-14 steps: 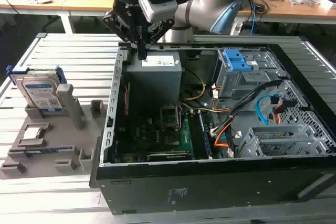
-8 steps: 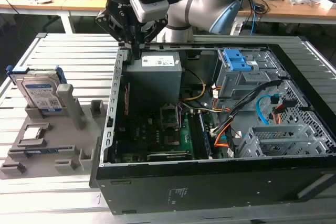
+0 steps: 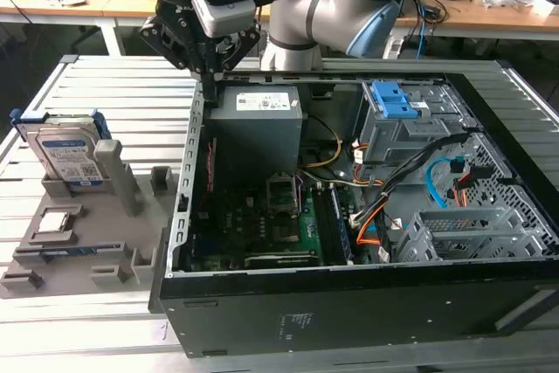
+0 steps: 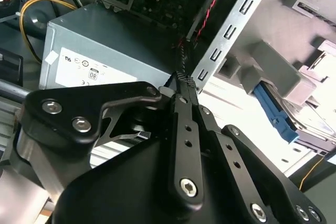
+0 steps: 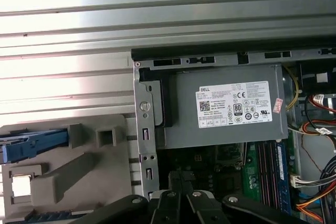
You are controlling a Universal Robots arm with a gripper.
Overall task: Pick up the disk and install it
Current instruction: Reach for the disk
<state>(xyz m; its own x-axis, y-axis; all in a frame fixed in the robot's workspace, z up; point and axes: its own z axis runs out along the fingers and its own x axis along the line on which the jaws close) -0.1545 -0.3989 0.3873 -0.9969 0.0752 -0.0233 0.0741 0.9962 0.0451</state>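
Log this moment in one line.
gripper: jaws shut, empty, over case edge | disk: upright in grey holder, untouched | install: not done

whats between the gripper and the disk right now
In the exterior view, a bare stretch of slatted table separates the gripper, over the case edge, from the disk standing in its grey holder.

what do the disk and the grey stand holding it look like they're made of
By its dull sheen, the disk has a silver metal casing, with a papery white-and-blue label and blue side rails that look plastic. Matte, evenly coloured and blocky, the grey stand is probably moulded or printed plastic, though the look leaves that open.
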